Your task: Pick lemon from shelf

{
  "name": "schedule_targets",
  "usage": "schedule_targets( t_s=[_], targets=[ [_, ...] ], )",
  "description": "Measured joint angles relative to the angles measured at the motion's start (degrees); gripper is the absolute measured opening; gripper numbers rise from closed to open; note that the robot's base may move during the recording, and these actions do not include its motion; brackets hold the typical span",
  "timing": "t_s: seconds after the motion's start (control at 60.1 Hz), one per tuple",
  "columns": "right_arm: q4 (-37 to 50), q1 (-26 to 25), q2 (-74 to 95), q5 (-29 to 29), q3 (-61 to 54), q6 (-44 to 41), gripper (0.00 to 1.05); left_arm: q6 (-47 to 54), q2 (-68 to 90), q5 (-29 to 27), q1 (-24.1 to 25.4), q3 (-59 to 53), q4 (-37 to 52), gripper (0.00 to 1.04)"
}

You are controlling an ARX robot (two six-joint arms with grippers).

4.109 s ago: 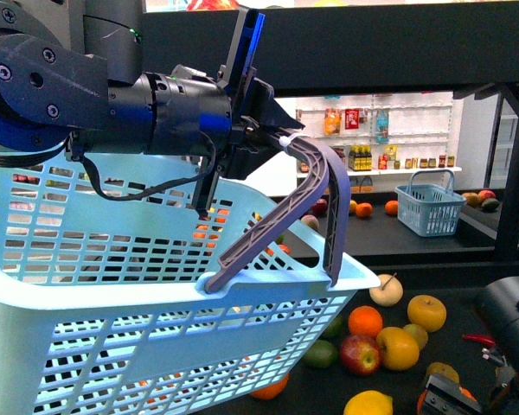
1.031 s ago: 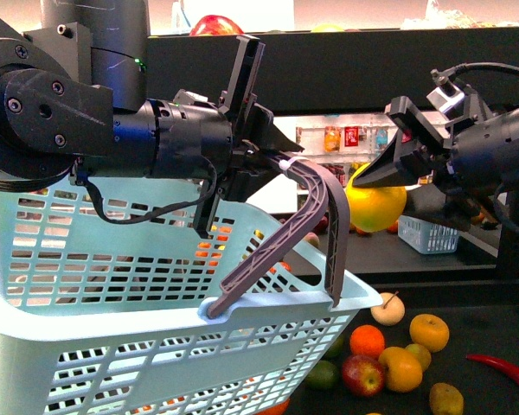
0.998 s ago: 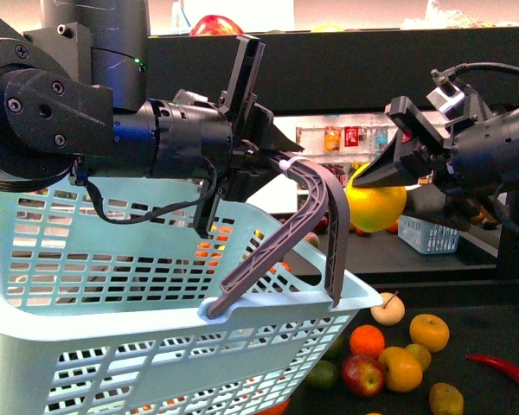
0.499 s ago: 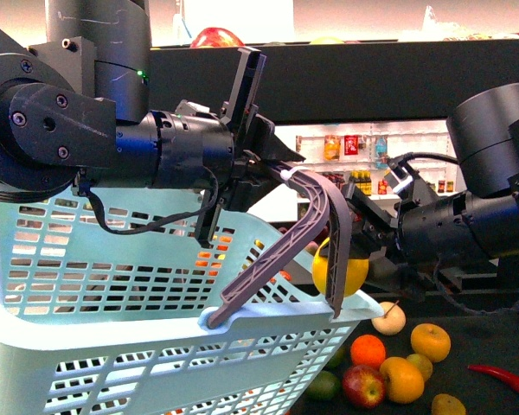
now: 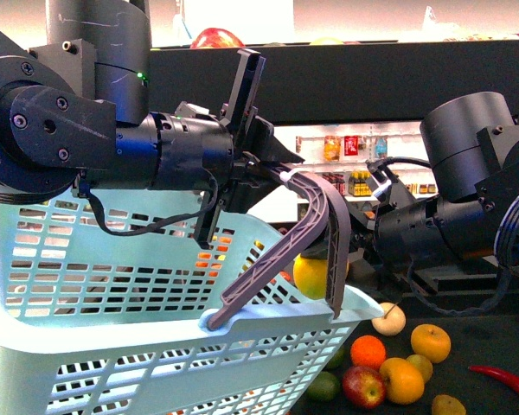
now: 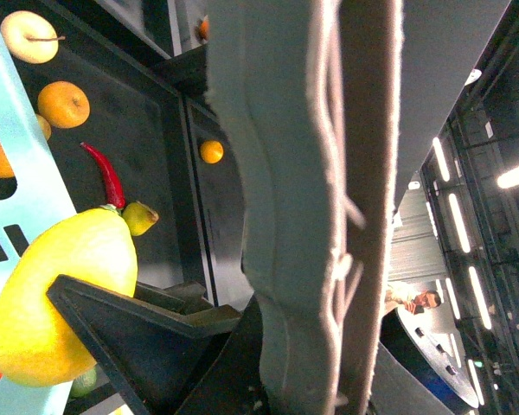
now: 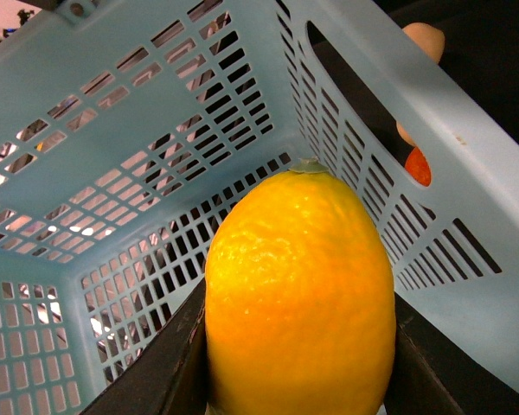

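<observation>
Right wrist view: lemon (image 7: 298, 298) clamped between right gripper (image 7: 294, 373) jaws, over basket (image 7: 138, 112) interior.
Front: lemon just above basket's rim by the handle (image 5: 310, 226), clear of shelf (image 5: 372, 78); left gripper (image 5: 272, 164) closed on handle.

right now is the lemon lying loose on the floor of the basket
No, the lemon is clamped between the two sides of the right tool, with the mesh floor of the pale blue basket showing beyond it.
</observation>
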Motion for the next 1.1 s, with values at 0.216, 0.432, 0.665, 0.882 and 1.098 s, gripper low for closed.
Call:
schedule_targets(
  t_s=[0.216, 0.432, 0.665, 0.882, 1.098],
  targets=[
    [0.11, 0.26, 0.31, 0.13, 0.0, -0.11, 0.72, -0.02, 0.0, 0.0, 0.0, 0.0, 0.0, 0.1],
    [0.74, -0.85, 0.28, 0.04, 0.26, 0.81, 0.98, -0.07, 0.02, 0.07, 0.0, 0.0, -0.07, 0.09],
    [-1.05, -6.73, 0.24, 3.37, 3.76, 1.25, 0.97, 0.04, 0.07, -0.22, 0.02, 0.0, -0.07, 0.09],
    [-9.14, -13.73, 1.31, 12.9, 6.84, -0.57, 0.97, -0.04, 0.09, 0.0, 0.0, 0.0, -0.07, 0.09],
    [-17.46, -13.77, 9.66, 20.59, 7.19, 1.75, 0.97, -0.04, 0.09, -0.02, 0.0, 0.0, -0.07, 0.09]
  ],
)
